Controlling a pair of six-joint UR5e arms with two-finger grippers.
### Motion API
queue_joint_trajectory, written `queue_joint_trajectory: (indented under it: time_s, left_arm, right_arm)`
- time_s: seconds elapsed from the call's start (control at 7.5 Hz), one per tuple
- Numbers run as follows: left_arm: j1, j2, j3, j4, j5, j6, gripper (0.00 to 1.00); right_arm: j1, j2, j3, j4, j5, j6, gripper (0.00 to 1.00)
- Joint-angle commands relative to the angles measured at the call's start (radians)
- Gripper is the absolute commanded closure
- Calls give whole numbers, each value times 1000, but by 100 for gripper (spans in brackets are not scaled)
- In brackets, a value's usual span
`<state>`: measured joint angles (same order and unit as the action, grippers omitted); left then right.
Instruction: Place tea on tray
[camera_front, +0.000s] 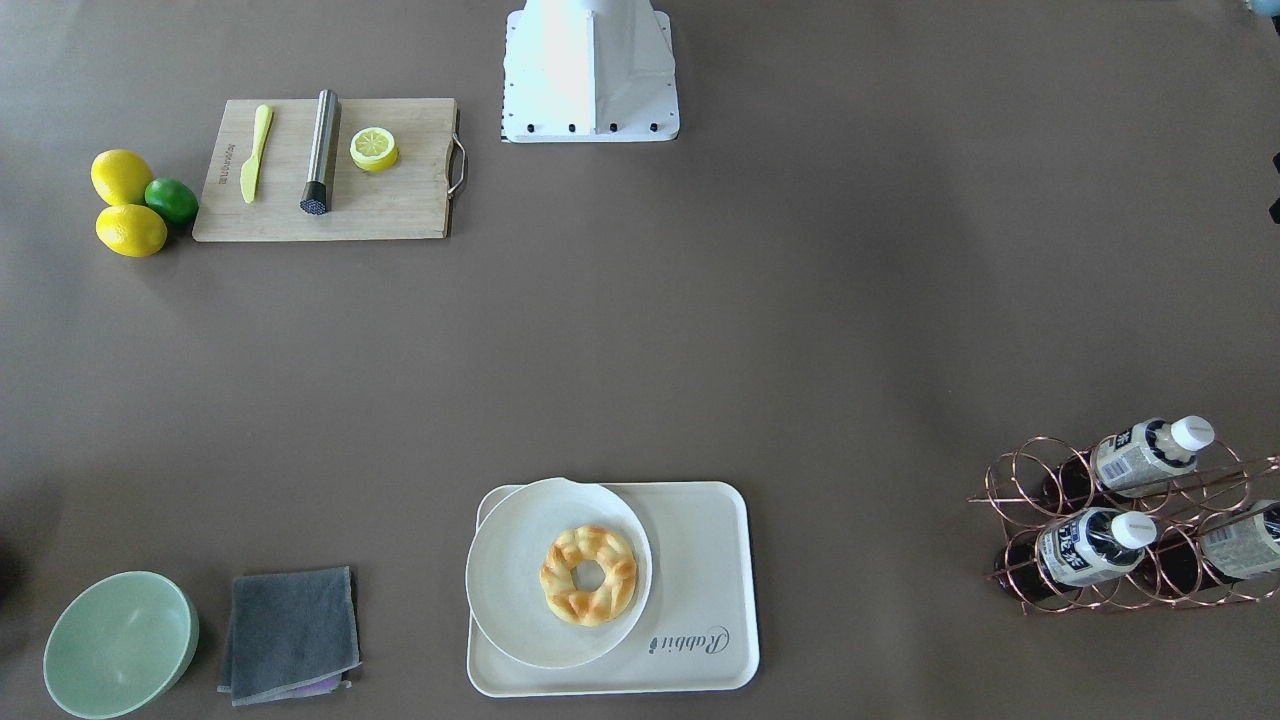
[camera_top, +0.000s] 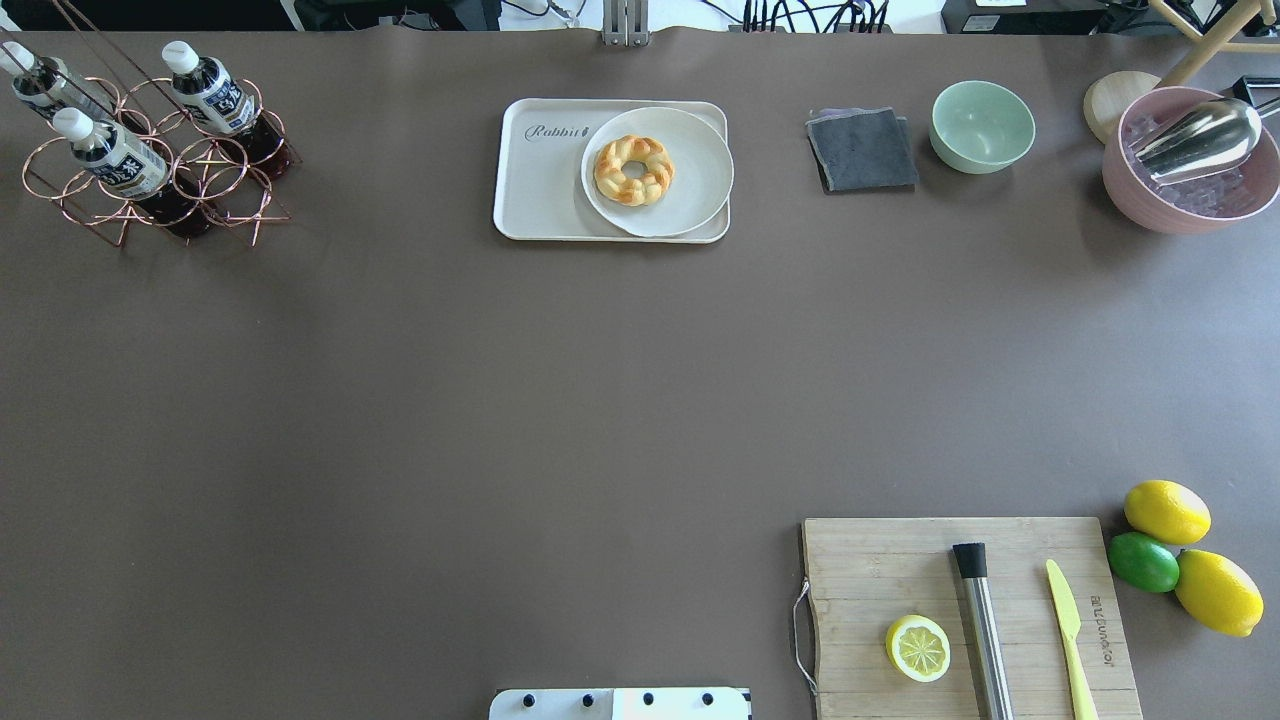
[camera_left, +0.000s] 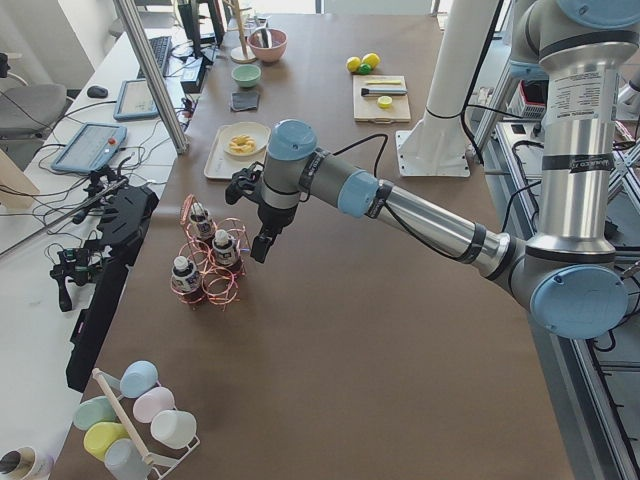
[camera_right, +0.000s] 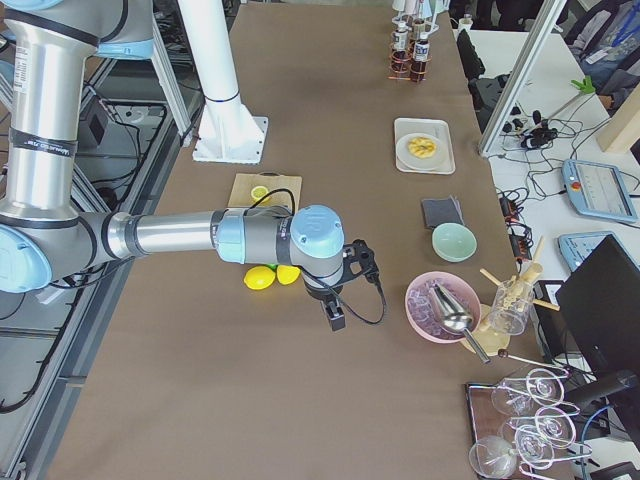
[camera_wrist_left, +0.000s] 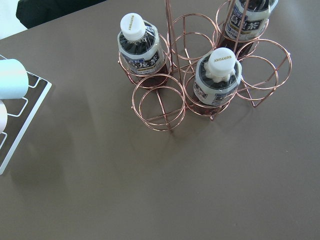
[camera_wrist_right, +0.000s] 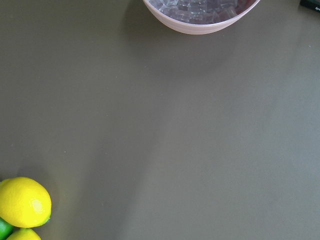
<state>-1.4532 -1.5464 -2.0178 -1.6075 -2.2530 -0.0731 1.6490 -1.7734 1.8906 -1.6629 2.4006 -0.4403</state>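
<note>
Indoors, matte brown table (camera_top: 500, 400) bears tray (camera_top: 540, 190).

The setting was a robotics laboratory. Two silver-and-blue jointed industrial arms, the left arm (camera_left: 420, 215) and the right arm (camera_right: 180, 237), reached over a long brown-covered table (camera_top: 600, 400), at whose edge a white steel pedestal (camera_front: 590, 75) stood. Adjoining white benches (camera_left: 40, 300) carried grey touchscreen teach pendants (camera_left: 88, 147) and a black keyboard (camera_left: 160, 55). Silver aluminium profile posts (camera_left: 150, 70) rose beside the table.
</note>
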Motion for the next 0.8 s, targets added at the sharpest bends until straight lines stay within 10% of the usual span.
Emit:
queue_joint_trajectory:
  time_s: [0.0,0.67]
  left_arm:
    - [4,-6,11,0,3,-1,3]
    - [13,6,11,-2,9,4,2]
  right_arm:
    - [0,-1,-1,0,-1,0,0]
    - [-3,0,-4,0,-3,0,0]
